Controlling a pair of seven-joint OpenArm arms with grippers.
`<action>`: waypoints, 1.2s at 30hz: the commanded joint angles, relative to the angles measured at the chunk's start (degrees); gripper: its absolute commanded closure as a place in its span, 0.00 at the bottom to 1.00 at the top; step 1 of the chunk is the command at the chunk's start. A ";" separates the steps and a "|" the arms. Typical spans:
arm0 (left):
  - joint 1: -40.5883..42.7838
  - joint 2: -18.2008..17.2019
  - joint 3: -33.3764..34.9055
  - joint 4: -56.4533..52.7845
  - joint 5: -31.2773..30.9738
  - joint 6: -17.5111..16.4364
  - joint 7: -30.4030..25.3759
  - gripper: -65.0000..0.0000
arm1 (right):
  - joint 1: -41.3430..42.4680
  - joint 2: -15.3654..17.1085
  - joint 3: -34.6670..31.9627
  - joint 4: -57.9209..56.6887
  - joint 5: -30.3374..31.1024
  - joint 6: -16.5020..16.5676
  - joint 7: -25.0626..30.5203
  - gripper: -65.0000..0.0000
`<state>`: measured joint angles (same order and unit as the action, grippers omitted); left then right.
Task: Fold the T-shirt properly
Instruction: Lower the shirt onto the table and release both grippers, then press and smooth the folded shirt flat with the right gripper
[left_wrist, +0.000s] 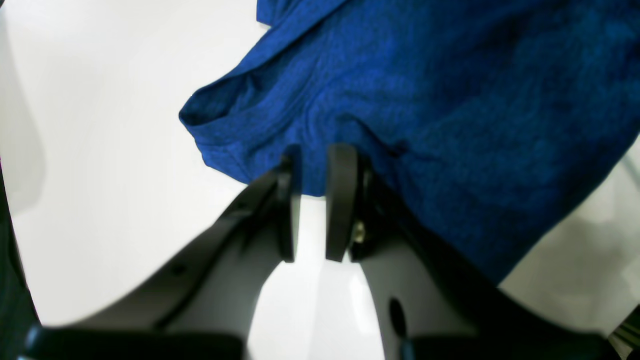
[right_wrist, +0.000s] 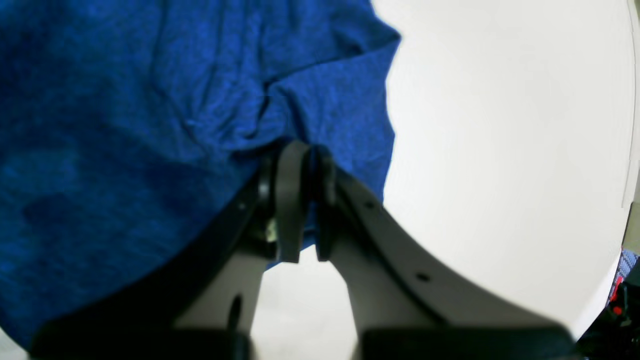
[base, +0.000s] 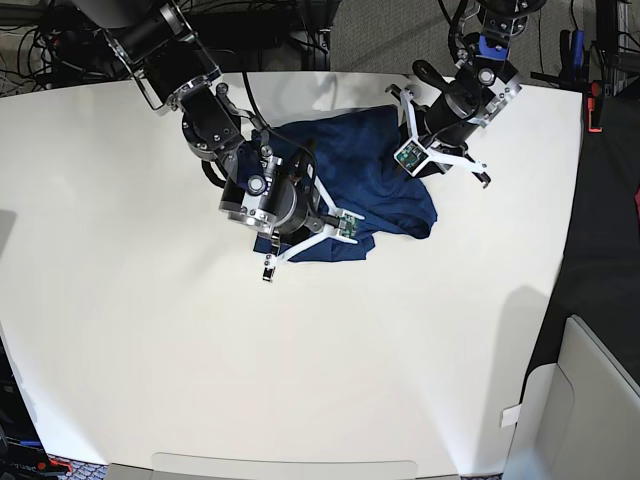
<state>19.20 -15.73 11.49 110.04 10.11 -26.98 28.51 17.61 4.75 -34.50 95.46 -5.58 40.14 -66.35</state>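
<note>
The dark blue T-shirt (base: 385, 170) lies crumpled at the back middle of the white table (base: 200, 350). In the left wrist view my left gripper (left_wrist: 320, 155) holds a bunched edge of the T-shirt (left_wrist: 450, 100) between its fingertips, with only a narrow gap lower down; a rolled hem lies to the left of it. In the right wrist view my right gripper (right_wrist: 309, 152) is shut on a fold at the edge of the T-shirt (right_wrist: 150, 100), and the fabric puckers toward its tips. In the base view the two arms sit over opposite sides of the shirt.
Cables and dark equipment line the table's far edge (base: 330, 30). A pale box (base: 590, 400) stands off the table at the lower right. Bare white table surface lies in front of the shirt and to its left.
</note>
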 joint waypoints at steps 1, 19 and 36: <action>-0.17 -0.23 -0.28 1.21 -0.13 0.48 -1.04 0.89 | 1.16 -0.58 1.75 1.20 0.00 -0.14 1.69 0.96; 0.71 -0.32 -0.36 1.21 -0.13 0.48 -1.39 0.89 | 0.81 -2.07 21.80 5.77 0.27 -0.14 2.65 0.96; 1.68 -0.41 -0.54 2.97 -0.13 0.48 -1.22 0.89 | -0.07 -1.72 24.96 6.56 -3.95 -0.14 2.74 0.64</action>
<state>20.71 -15.75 11.33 111.81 10.11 -26.98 28.47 16.36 3.14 -9.61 100.53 -10.00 40.07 -64.66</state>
